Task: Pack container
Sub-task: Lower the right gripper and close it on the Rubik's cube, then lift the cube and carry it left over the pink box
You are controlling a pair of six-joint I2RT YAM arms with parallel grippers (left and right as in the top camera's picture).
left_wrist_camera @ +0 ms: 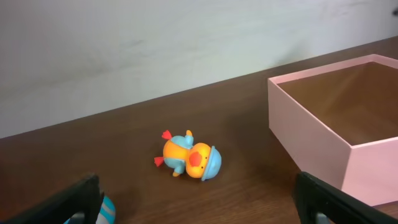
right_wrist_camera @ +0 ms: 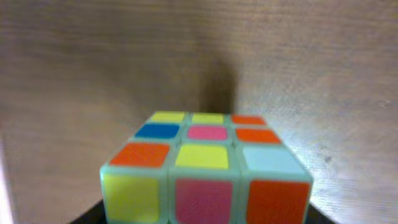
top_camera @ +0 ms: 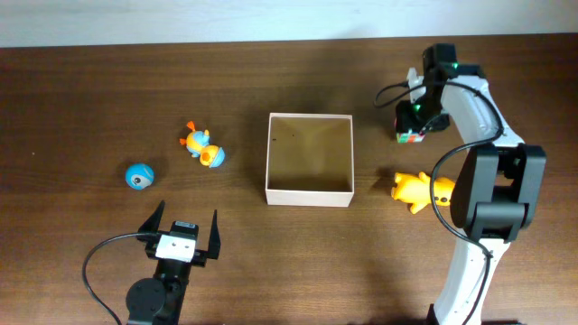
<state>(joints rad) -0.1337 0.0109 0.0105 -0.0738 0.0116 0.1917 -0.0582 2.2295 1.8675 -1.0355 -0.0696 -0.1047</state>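
The container (top_camera: 308, 193), a square open-topped box with pink walls and a tan inside, stands mid-table with nothing in it; its corner (left_wrist_camera: 311, 137) shows in the left wrist view. My right gripper (top_camera: 413, 126) is to the right of the box, shut on a multicoloured puzzle cube (top_camera: 408, 135). That cube (right_wrist_camera: 205, 168) fills the lower middle of the right wrist view, with the gripper (right_wrist_camera: 205, 219) tight against both its sides. My left gripper (top_camera: 187, 221) stands open at the near left, nothing between its fingers (left_wrist_camera: 62, 205).
An orange-and-blue duck toy (top_camera: 203, 149) (left_wrist_camera: 189, 160) lies left of the box. A blue ball (top_camera: 139, 176) sits farther left. A yellow plush toy (top_camera: 415, 190) lies right of the box, beside the right arm's elbow.
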